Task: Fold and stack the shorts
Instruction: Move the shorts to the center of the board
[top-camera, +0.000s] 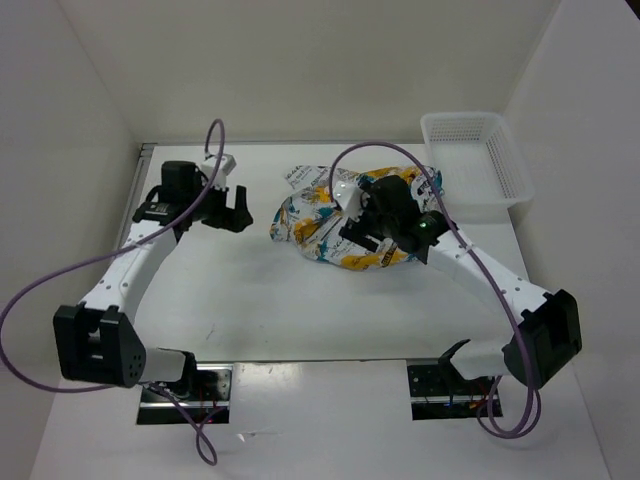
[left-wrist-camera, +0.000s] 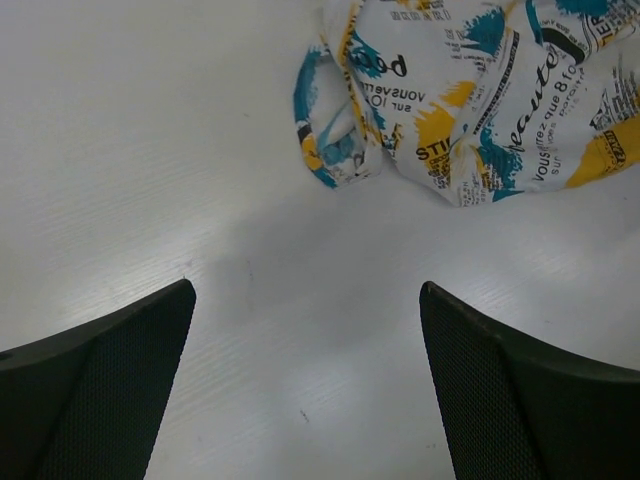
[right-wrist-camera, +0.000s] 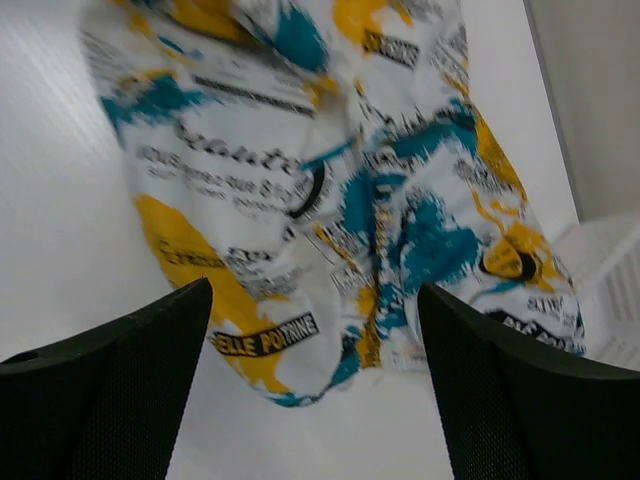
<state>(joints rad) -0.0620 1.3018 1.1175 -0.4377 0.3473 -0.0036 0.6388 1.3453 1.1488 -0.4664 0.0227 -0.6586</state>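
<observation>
1. White walls close in the white tabletop (top-camera: 300, 310) on three sides. It is a plain backdrop, and the printed cloth stands out clearly against it.
2. Largest of the loose things are the shorts (top-camera: 320, 215). They lie in a rumpled heap directly beneath the right claw, and ahead of the left claw toward its right, apart from it. No fold shows anywhere, so I judge the task to be at its start: the cloth needs spreading flat first.
3. Beyond the right claw and off to its right stands a white mesh basket (top-camera: 478, 155), just beside the heap's far edge. Whether the two touch I cannot tell. Its corner spot probably leaves the middle free for folding.
4. Over the heap hangs the right claw (right-wrist-camera: 315, 295), jaws spread wide with nothing pinched between them and the cloth lying loose below. That stance suits coming down for a grip.
5. Off to the side, the left claw (left-wrist-camera: 305, 300) hovers over bare tabletop, jaws fully apart and empty. A looped edge of the shorts is the nearest part ahead of it — a likely hold, so that both claws could draw the fabric flat.
</observation>
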